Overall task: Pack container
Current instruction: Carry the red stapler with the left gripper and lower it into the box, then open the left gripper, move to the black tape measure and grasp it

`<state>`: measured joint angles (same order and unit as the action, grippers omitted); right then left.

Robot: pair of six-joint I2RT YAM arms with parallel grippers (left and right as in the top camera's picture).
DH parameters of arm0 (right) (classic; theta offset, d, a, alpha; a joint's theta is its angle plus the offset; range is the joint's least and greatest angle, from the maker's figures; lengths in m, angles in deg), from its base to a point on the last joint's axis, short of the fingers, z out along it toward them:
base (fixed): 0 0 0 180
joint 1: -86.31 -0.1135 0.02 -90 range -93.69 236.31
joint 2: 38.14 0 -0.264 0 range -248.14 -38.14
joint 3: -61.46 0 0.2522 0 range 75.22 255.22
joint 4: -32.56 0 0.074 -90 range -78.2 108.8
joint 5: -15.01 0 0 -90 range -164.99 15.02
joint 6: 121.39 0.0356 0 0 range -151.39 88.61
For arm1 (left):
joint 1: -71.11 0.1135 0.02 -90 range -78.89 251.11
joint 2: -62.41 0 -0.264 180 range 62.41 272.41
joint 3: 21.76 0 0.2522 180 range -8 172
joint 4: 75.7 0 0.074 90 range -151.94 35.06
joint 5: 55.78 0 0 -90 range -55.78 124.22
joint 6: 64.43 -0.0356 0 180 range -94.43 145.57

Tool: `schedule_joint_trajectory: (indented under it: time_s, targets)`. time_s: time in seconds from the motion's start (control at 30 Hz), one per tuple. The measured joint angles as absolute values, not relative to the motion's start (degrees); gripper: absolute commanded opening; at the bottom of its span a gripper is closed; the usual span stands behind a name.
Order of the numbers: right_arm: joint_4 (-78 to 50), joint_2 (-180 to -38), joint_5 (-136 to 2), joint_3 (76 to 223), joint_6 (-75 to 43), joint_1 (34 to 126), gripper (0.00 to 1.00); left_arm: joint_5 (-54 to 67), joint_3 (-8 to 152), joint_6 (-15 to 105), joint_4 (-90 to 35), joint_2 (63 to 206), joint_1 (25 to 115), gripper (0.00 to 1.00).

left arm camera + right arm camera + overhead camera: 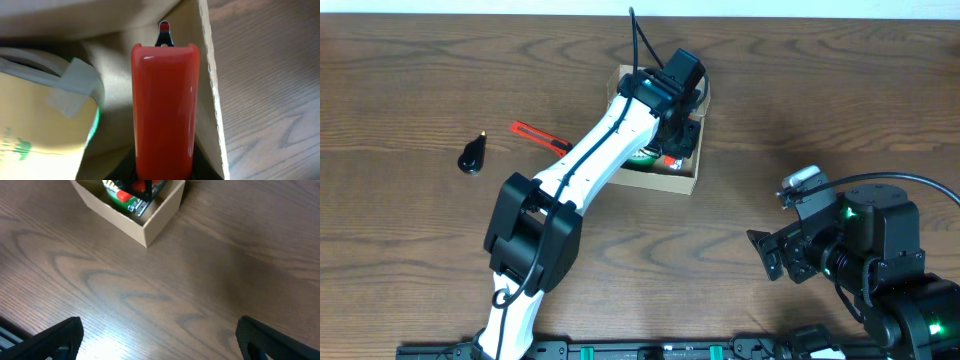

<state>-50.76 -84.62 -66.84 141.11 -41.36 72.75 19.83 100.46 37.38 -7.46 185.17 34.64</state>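
Left pincer holds a red tool inside the container; right pincer gapes. Red stick and black knob, left of the container, wait unpacked.

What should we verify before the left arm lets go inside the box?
1. Left gripper closed on the red tool: ok.
2. Red tool inside the box, beside its side wall: ok.
3. Gap between the red tool and the tape roll: ok.
4. Red tool resting on the box floor: cannot tell, the bottom is hidden.
5. Right gripper open and away from the box: ok.
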Motion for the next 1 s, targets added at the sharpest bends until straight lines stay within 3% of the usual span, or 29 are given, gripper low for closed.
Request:
schedule_joint_trajectory:
  time_s: [0.13, 0.2, 0.3, 0.43, 0.53, 0.77, 1.0]
  targets:
    - [-50.8, -84.6, -66.8, 141.1, -41.4, 72.8, 0.99, 19.6, 100.5, 37.4, -7.3, 185.5, 34.2, 0.07]
    - [-50.8, -84.6, -66.8, 141.1, -41.4, 72.8, 0.99, 19.6, 100.5, 37.6, -7.6, 185.6, 34.0, 0.14]
    - [-50.8, -84.6, -66.8, 141.1, -41.4, 72.8, 0.99, 19.6, 100.5, 37.3, -8.4, 185.9, 34.0, 0.36]
    - [-50.8, -84.6, -66.8, 141.1, -41.4, 72.8, 0.99, 19.6, 100.5, 37.9, -9.5, 186.0, 34.0, 0.54]
    - [-50.8, -84.6, -66.8, 141.1, -41.4, 72.8, 0.99, 19.6, 100.5, 38.0, -10.5, 186.0, 34.0, 0.62]
    - [-50.8, -84.6, -66.8, 141.1, -41.4, 72.8, 0.99, 19.6, 100.6, 39.4, -11.5, 186.0, 34.0, 0.62]
    - [-50.8, -84.6, -66.8, 141.1, -41.4, 72.8, 0.99, 21.4, 108.2, 40.6, -3.6, 186.0, 34.5, 0.62]
